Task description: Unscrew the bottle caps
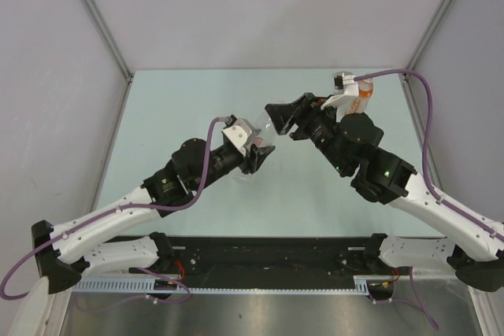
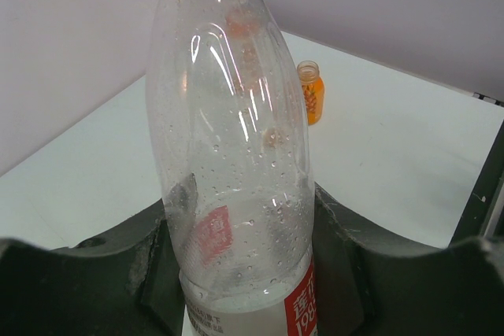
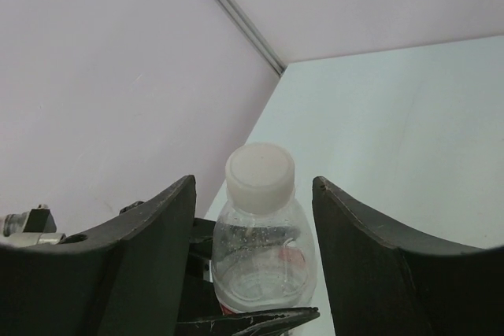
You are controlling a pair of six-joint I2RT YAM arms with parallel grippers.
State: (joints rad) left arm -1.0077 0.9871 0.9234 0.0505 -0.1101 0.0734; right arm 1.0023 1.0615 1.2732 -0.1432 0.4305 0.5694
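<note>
- Your left tool [image 1: 255, 149] was clamped on the lower body of the clear bottle [image 2: 228, 155]. I judge it gripped there so that the body could not turn with the cap.
- Your right tool [image 3: 252, 186] had its jaws apart, one on each side of the whitish cap [image 3: 260, 167], with a gap on both sides. The cap sat on the neck, not yet unscrewed.
- The clear bottle was thin transparent plastic with rounded shoulders, small drops inside and a red-white label low down. It probably dents under a hard squeeze.
- The cap was small, round, matt and flat on top.
- The short orange bottle [image 2: 310, 94] stood upright on the pale surface [image 2: 394, 139], well apart.
- From above, the short orange bottle [image 1: 361, 105] was partly hidden behind your right arm.
</note>
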